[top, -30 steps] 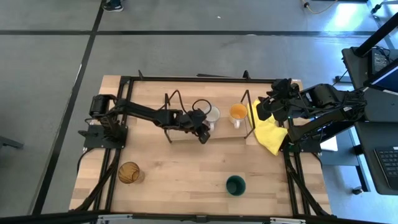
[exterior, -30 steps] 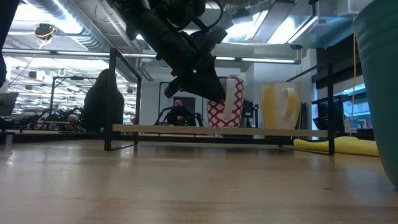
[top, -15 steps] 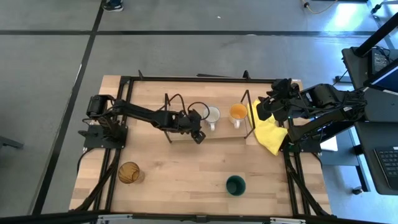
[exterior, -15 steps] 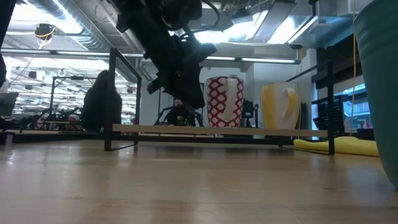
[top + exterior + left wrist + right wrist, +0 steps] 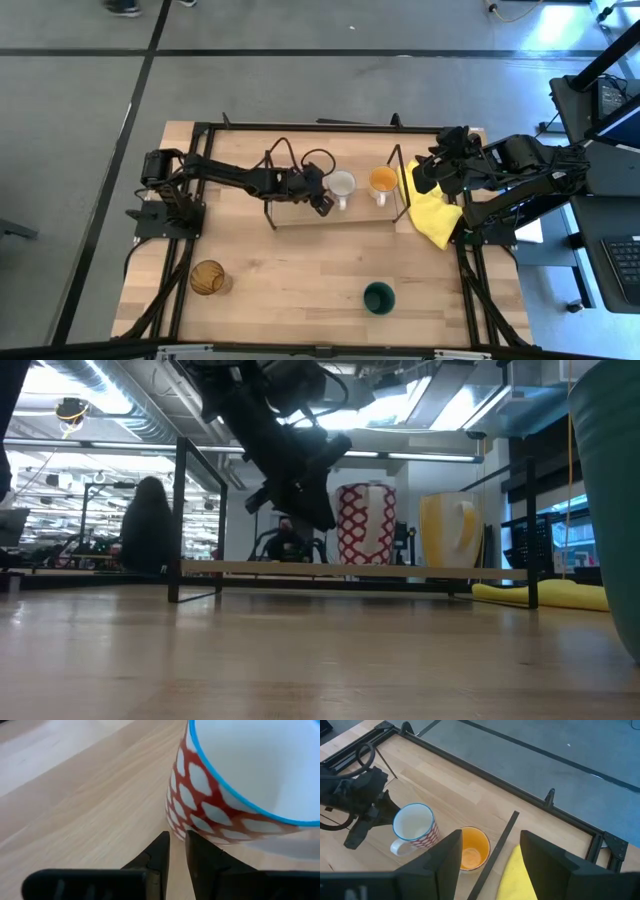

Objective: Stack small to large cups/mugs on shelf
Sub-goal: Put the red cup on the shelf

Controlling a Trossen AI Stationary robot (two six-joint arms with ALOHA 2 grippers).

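Note:
A white mug (image 5: 342, 185) with a red net pattern and blue rim (image 5: 240, 785) stands on the shelf's wooden board (image 5: 300, 213), beside an orange-inside mug (image 5: 382, 180). Both mugs show in the low view (image 5: 365, 525) (image 5: 447, 530). My left gripper (image 5: 321, 204) is slightly open, low beside the patterned mug's left side, tips at its lower wall (image 5: 176, 845). My right gripper (image 5: 428, 178) waits open above the table's far right, over a yellow cloth (image 5: 432, 215). A dark green cup (image 5: 378, 297) and an amber ribbed glass (image 5: 208, 277) stand on the table near its front. My left gripper's slightly open fingertips (image 5: 164, 842) stand right at the patterned mug's lower wall (image 5: 176, 822), coming slanted down from the table's left. I cannot tell whether they touch it. The mug stands upright on the board.
The shelf's black wire end frames (image 5: 270, 190) (image 5: 398, 185) rise at either end of the board. The green cup looms at the low view's right edge (image 5: 608, 510). Bare tabletop (image 5: 290, 270) lies between glass and green cup. A dark figure (image 5: 148, 525) shows in the room behind.
My left gripper has gone a little toward the table's left edge, then toward the far edge, ending close beside the patterned mug over the shelf board. The mugs stand where they were.

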